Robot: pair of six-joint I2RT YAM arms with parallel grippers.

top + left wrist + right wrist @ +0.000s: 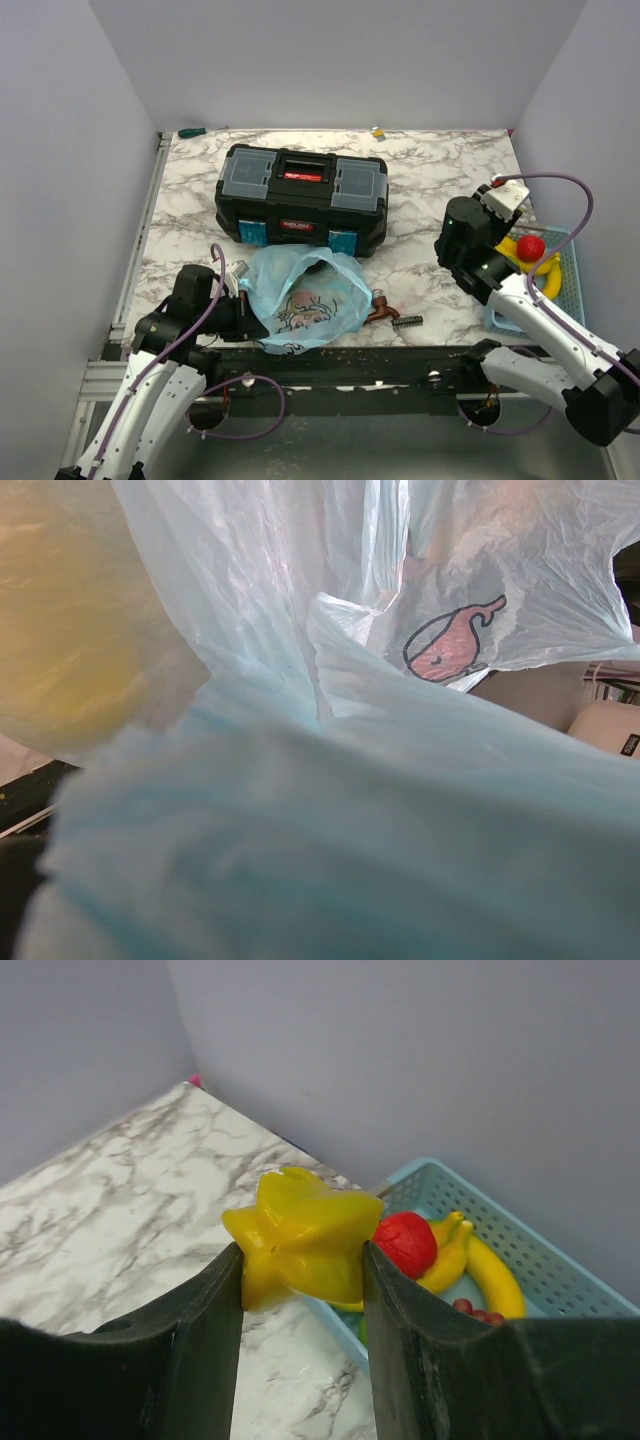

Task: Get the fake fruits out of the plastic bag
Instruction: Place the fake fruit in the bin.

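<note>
Starfruit [305, 1245] in right gripper, above the table

toolbox [302, 200]: black, closed, mid-table | mesh basket [572, 278]: light-blue, right edge | table [430, 180]: marble

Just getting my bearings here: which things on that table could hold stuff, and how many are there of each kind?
Black toolbox: 1
Light-blue plastic bag: 1
Light-blue mesh basket: 1
Total: 3

White arms [150, 395] with black joints [465, 235] trail looping lavender cables [550, 177].
</note>
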